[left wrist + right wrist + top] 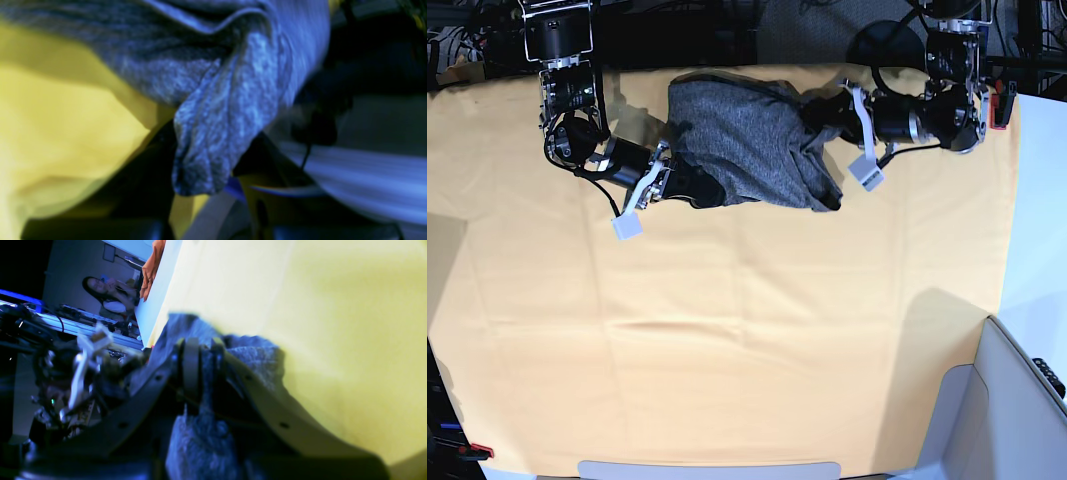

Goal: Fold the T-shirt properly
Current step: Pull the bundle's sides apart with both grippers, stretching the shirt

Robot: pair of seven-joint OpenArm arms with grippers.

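The dark grey heathered T-shirt (747, 140) is bunched and lifted at the far middle of the table, stretched between my two grippers. My right gripper (689, 185) is on the left of the base view and is shut on the shirt's left edge. In the right wrist view its fingertips (191, 363) pinch grey fabric (253, 356). My left gripper (819, 118) is on the right of the base view and is shut on the shirt's right side. In the left wrist view a fold of the shirt (220, 126) hangs from my left gripper (203, 173).
A plain yellow-orange cloth (727, 330) covers the whole table. A white strip (1037, 230) runs along its right edge, with a grey bin (997, 410) at the near right corner. Arm bases and cables stand along the far edge. A person (106, 293) sits beyond the table.
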